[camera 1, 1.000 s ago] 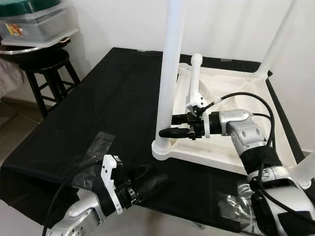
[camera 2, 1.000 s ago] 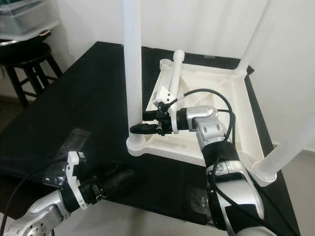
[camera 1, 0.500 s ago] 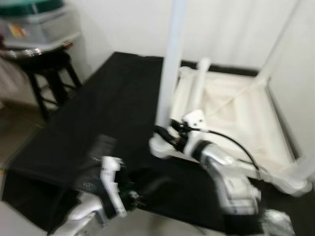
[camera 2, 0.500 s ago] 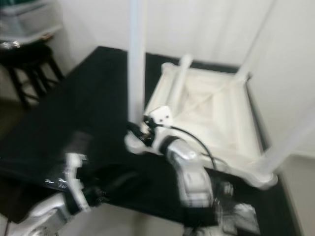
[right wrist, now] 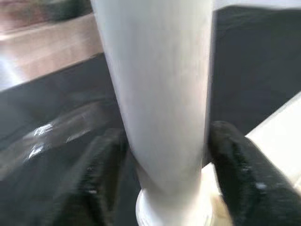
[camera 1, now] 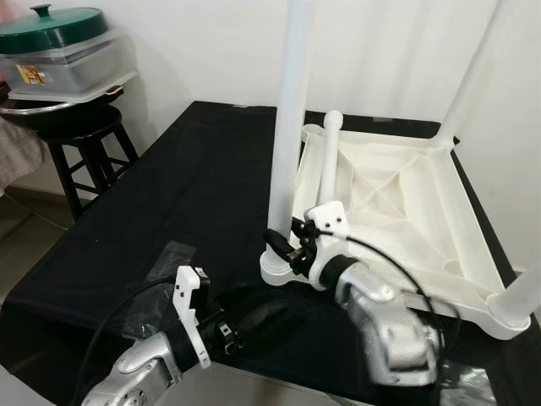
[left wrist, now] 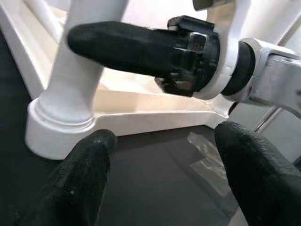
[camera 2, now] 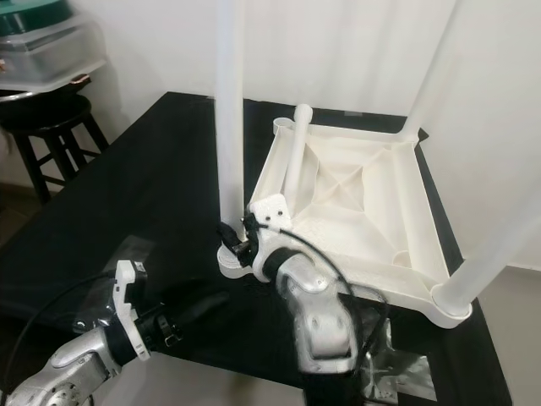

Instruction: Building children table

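Your right gripper (camera 1: 279, 245) is now at the foot of the near upright leg (camera 1: 289, 127), where a second ago it already sat, pointing sideways at that leg. The arm has swung round, and the head camera has shifted with it, so read the change in the arm, not in the furniture.

In the right wrist view the leg stands squarely between the two fingers (right wrist: 235, 160), one on each side. They are spread about as wide as the leg; you cannot tell from here whether the pads are pressing on it or just bracketing it. Nothing is lifted.

The children's table lies upside down on the black-covered desk (camera 1: 169, 186). The near leg is seated upright in its corner socket (camera 1: 277, 269), two more legs rise at the far and right corners, and one loose leg (camera 1: 328, 156) leans in the tabletop just behind the near leg.

Your left gripper (camera 1: 262, 315) hovers low over the desk just in front of that socket, fingers (left wrist: 84, 179) wide apart and holding nothing, beside a crumpled plastic bag (camera 1: 161, 262).

You appear lined up to grip the near leg, probably to seat or steady it, while the loose leg is not yet fitted.
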Motion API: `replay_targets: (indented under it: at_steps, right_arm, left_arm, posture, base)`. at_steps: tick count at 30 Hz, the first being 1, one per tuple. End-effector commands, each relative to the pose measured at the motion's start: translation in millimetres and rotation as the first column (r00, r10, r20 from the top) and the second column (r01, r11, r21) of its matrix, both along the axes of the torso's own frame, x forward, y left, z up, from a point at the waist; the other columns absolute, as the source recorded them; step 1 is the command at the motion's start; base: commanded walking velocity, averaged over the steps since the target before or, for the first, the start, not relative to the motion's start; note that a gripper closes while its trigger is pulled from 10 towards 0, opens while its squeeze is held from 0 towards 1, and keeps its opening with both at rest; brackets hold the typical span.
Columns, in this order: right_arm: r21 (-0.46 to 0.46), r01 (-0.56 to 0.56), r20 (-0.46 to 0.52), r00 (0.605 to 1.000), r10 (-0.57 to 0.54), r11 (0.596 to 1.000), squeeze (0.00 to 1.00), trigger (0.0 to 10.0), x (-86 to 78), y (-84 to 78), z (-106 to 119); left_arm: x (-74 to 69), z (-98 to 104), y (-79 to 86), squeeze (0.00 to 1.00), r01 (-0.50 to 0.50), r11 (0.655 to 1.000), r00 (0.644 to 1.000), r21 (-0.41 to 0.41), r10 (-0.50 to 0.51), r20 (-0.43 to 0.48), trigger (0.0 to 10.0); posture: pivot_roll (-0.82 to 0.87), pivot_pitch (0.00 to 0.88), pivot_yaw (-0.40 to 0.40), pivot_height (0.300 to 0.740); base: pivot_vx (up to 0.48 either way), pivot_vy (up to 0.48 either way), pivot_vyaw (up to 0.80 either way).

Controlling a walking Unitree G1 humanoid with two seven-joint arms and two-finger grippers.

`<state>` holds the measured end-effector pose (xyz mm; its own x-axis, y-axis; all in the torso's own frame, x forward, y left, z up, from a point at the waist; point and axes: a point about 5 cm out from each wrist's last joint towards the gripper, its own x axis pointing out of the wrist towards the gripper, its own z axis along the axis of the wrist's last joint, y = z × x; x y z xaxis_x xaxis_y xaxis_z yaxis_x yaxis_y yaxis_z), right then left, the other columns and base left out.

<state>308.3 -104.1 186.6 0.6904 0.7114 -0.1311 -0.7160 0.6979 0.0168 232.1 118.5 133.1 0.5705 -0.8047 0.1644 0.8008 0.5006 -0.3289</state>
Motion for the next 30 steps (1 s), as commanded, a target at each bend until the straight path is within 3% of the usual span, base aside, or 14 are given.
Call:
replay_targets:
  at_steps: [1,4,5,7,8,13,15,20,21,22,23,25,26,30]
  right_arm:
    - [0.038,-0.133,0.052,0.990,0.131,0.990,1.00,10.0,0.0,3.3,12.4]
    - [0.003,-0.268,0.108,0.958,0.266,0.963,1.00,10.0,10.1,-9.3,29.5]
    - [-0.033,-0.322,0.120,0.938,0.324,0.946,0.89,10.0,14.5,-14.8,34.4]
    - [-0.058,-0.355,0.123,0.925,0.360,0.933,0.89,10.0,16.8,-18.4,37.6]
    - [-0.090,-0.395,0.117,0.907,0.404,0.914,0.00,10.0,19.4,-20.4,38.8]
    - [-0.098,-0.446,0.086,0.887,0.454,0.889,0.00,10.0,32.7,-20.3,41.1]
    - [-0.057,-0.493,0.054,0.867,0.496,0.868,0.00,10.0,43.2,-12.5,40.4]
    - [-0.065,-0.580,0.021,0.813,0.582,0.812,0.00,10.0,52.5,-2.2,39.1]
    - [-0.063,-0.581,0.015,0.812,0.583,0.811,0.00,7.7,55.6,0.2,39.8]
    - [-0.061,-0.585,0.011,0.810,0.586,0.809,0.00,7.7,57.8,1.4,40.2]
    - [-0.061,-0.599,-0.001,0.800,0.600,0.798,0.00,1.0,58.6,2.1,39.7]
    - [-0.063,-0.609,-0.009,0.792,0.610,0.791,0.00,1.0,58.7,2.2,39.1]
    - [-0.052,-0.625,-0.011,0.780,0.625,0.779,0.00,0.0,59.8,0.7,40.4]
    - [-0.049,-0.626,-0.008,0.780,0.626,0.779,0.00,0.0,61.4,-1.3,41.4]
  left_arm:
    - [0.0,-1.3,0.5,0.00,-0.004,1.000,1.000,0.002,0.004,-0.003,10.0]
    - [0.3,-1.2,-0.5,0.00,0.002,1.000,1.000,0.001,-0.002,-0.002,10.0]
    - [0.1,-1.0,-0.9,0.00,0.003,1.000,1.000,0.000,-0.003,-0.002,10.0]
    - [0.0,-0.8,-1.2,0.00,0.003,1.000,1.000,0.000,-0.003,-0.002,10.0]
    - [-0.4,-0.7,-1.5,0.00,0.003,1.000,1.000,-0.001,-0.003,-0.002,10.0]
    - [-1.3,-0.3,-2.3,0.00,0.000,1.000,1.000,-0.003,0.000,-0.002,10.0]
    - [-2.6,-0.1,-3.0,0.00,-0.002,1.000,1.000,-0.004,0.002,-0.002,10.0]
    - [-5.0,0.1,-4.3,0.00,-0.006,1.000,1.000,-0.002,0.006,-0.002,10.0]
    - [-5.7,0.0,-4.6,0.00,-0.006,1.000,1.000,-0.001,0.006,-0.002,10.0]
    - [-6.2,-0.1,-4.8,0.00,-0.006,1.000,1.000,-0.001,0.006,-0.003,10.0]
    - [-6.8,-0.3,-5.0,0.00,-0.006,1.000,1.000,-0.001,0.006,-0.003,10.0]
    - [-7.1,-0.4,-5.1,0.00,-0.006,1.000,1.000,-0.002,0.006,-0.004,10.0]
    - [-7.8,-0.5,-5.3,0.00,-0.008,1.000,1.000,-0.003,0.008,-0.004,10.0]
    - [-8.1,-0.5,-5.4,0.00,-0.010,1.000,1.000,-0.004,0.010,-0.004,10.0]
  posture:
    - [0.01,0.118,-0.010,0.740]
    - [0.01,0.119,-0.013,0.740]
    - [0.01,0.122,-0.016,0.740]
    - [0.01,0.122,-0.016,0.740]
    - [0.02,0.124,-0.019,0.740]
    - [0.03,0.129,-0.027,0.740]
    - [0.05,0.133,-0.032,0.740]
    - [0.06,0.141,-0.043,0.740]
    - [0.06,0.144,-0.046,0.740]
    - [0.07,0.145,-0.047,0.740]
    - [0.07,0.146,-0.049,0.740]
    - [0.07,0.146,-0.049,0.740]
    - [0.07,0.149,-0.052,0.740]
    - [0.07,0.148,-0.053,0.740]
  base:
    - [0.000,0.000,0.00]
    - [0.000,0.000,0.00]
    - [0.000,0.000,0.00]
    - [0.000,0.000,0.00]
    - [0.000,0.000,0.00]
    - [0.000,0.000,0.00]
    - [0.000,0.000,0.00]
    - [0.000,0.000,0.00]
    - [0.000,0.000,0.00]
    - [0.000,0.000,0.00]
    - [0.000,0.000,0.00]
    - [0.000,0.000,0.00]
    - [0.000,0.000,0.00]
    - [0.000,0.000,0.00]
